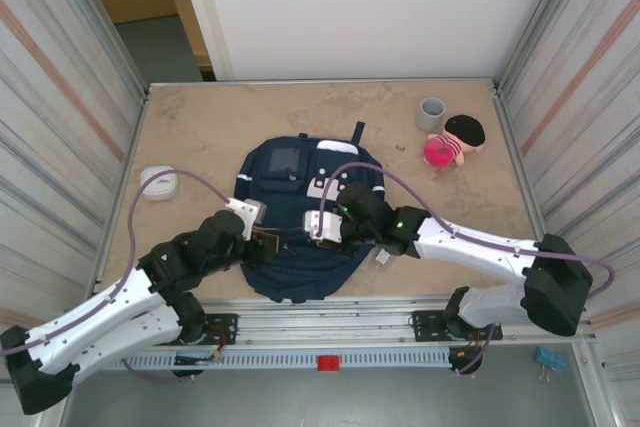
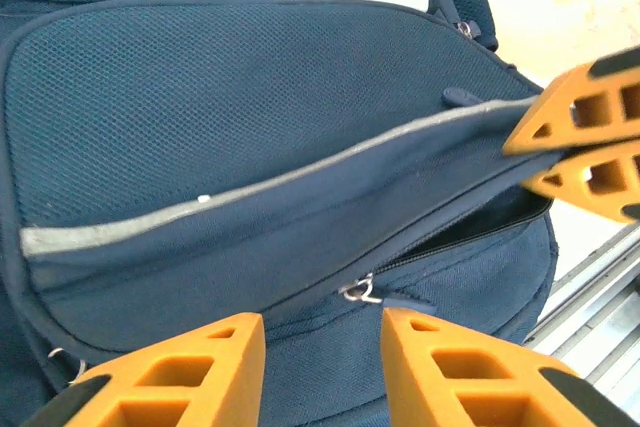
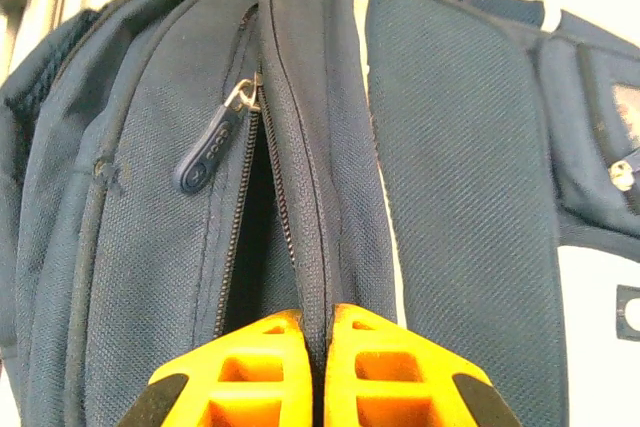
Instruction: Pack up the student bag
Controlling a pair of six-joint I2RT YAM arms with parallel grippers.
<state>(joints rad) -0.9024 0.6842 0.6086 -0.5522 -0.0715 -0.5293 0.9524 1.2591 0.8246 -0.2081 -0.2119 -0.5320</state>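
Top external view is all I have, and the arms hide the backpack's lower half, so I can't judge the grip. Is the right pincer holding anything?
Observer: Yes. The right pincer is shut on a fold of the backpack, right beside a zipper.
Operator: Is that zipper open?
Observer: Partly. A dark gap shows between the teeth, with the zipper pull lying at the end away from the pincer.
Operator: And the left pincer?
Observer: The left pincer stands open, with a metal zipper slider just ahead of its fingertips and nothing between them.
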